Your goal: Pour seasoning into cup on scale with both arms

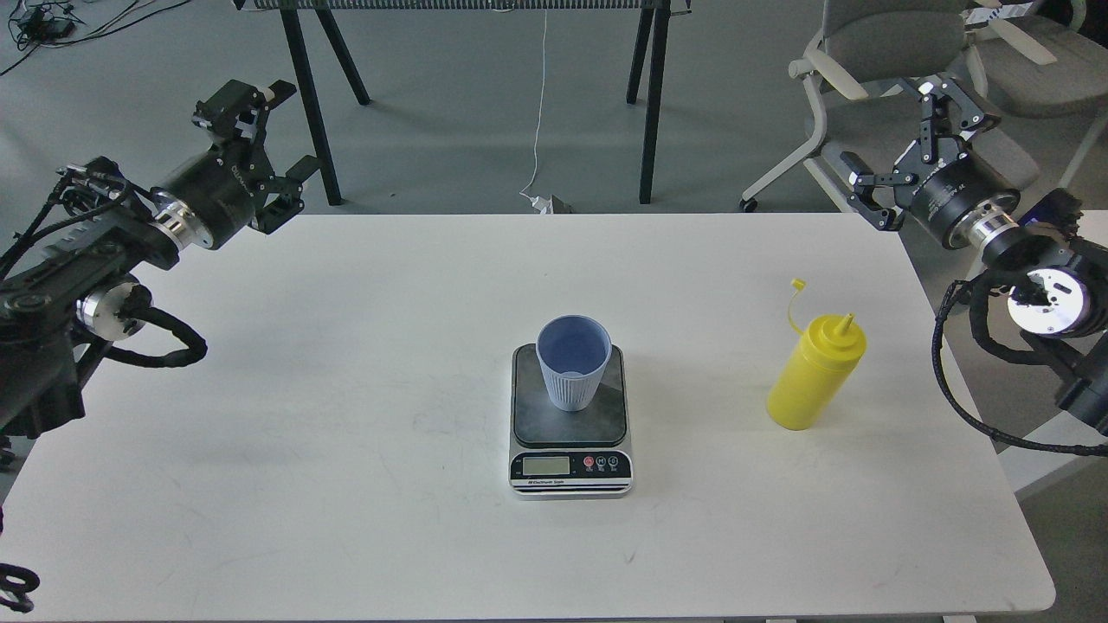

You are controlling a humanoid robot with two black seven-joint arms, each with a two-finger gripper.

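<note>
Seasoning (814,374) stands upright on the right part of the white table (346,433), nozzle uncovered with its small cap hanging off to the left on its tether, well apart from the cup (572,362), which sits upright on the dark platform of the scale (570,420) at the table's middle. My right gripper (911,137) hangs spread and empty past the table's far right corner. My left gripper (260,143) hangs with fingers parted, holding nothing, above the far left edge.
</note>
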